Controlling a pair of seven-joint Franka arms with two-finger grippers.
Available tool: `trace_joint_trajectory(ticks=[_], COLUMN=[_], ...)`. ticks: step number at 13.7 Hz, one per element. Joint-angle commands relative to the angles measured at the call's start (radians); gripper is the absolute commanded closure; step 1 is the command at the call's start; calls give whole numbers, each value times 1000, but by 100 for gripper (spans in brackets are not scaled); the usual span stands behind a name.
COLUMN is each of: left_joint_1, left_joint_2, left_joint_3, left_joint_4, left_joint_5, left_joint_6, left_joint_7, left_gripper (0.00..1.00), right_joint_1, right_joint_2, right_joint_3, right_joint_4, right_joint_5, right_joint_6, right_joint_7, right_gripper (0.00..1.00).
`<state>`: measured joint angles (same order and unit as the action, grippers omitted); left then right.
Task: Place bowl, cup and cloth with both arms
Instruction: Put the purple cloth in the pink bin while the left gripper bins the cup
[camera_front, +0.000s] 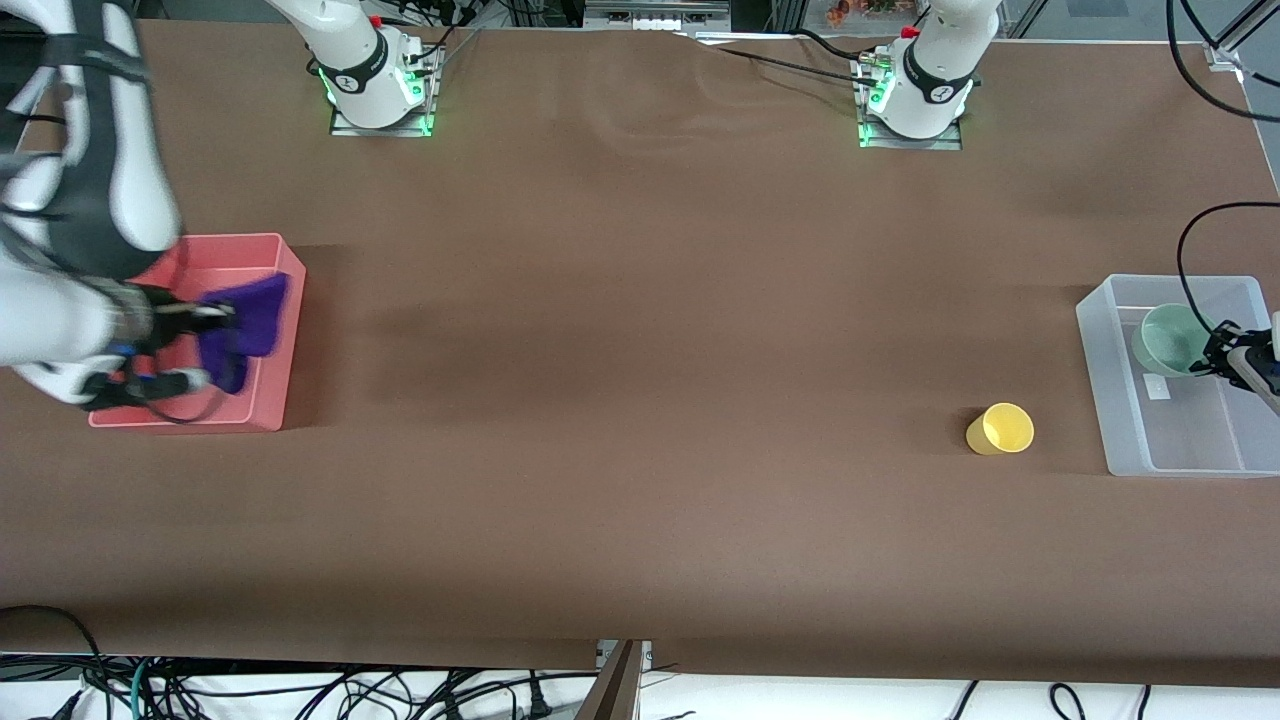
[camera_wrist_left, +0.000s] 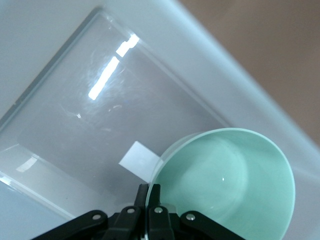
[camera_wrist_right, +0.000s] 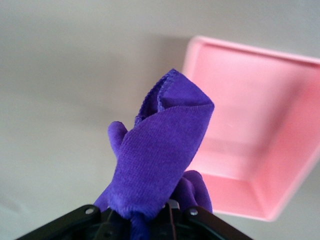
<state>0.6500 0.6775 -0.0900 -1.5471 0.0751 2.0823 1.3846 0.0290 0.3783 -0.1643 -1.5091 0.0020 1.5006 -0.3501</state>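
1. Purple cloth (camera_front: 245, 325) hangs pinched in my right gripper (camera_front: 215, 312) over the pink bin (camera_front: 270, 400), middle left of the frame.
2. My left gripper (camera_front: 1215, 352), far right, has its fingers clamped on the rim of the mint bowl (camera_front: 1170, 335), held over the clear bin (camera_front: 1110, 400).
3. I see the yellow cup (camera_front: 1000, 429) standing upright on the brown table (camera_front: 640, 400), lower right, near the clear bin.

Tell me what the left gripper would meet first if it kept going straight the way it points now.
Most likely the floor of the clear bin. The left gripper is shut on the rim of the bowl and points down into that bin, so the bowl it carries would probably touch first; how high it hangs is unclear.
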Motion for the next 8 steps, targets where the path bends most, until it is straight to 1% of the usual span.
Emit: trace_joint_trajectory(ticks=[1,2,3,4,5,6,8], left_joint_1=[17,16,14,8,7,-1,-36], left_joint_2=[40,37,34,25,8,-31,-99], left_joint_3=[-11,-11,-11,-13,-22,-33,-60], left_joint_4=[38,41,45,48,51,51,53], left_joint_5=[0,3,0,3,-1,-3,-1], left_joint_6=[18,21,21,18,7,-14,-100], left_joint_7=[28,27,27,27,11,2,-80], left_gripper=[100,69,10,0,0,0,0], right_joint_1=[2,2,2,2,2,0,0], right_joint_2=[42,51,60,67,71,76,93], right_joint_3=[-128,-156,-168,-175,-175,-176,-176], right_joint_4=[-34,-63,-98,-144,-192,-230,-269], right_joint_5=[-11,-11,-11,-11,-11,-11,-10], right_joint_6=[3,36,80,133,185,229,292], right_joint_7=[-169,-187,-194,-194,-194,-193,-193], right_gripper=[100,100,100,100,100,100,100])
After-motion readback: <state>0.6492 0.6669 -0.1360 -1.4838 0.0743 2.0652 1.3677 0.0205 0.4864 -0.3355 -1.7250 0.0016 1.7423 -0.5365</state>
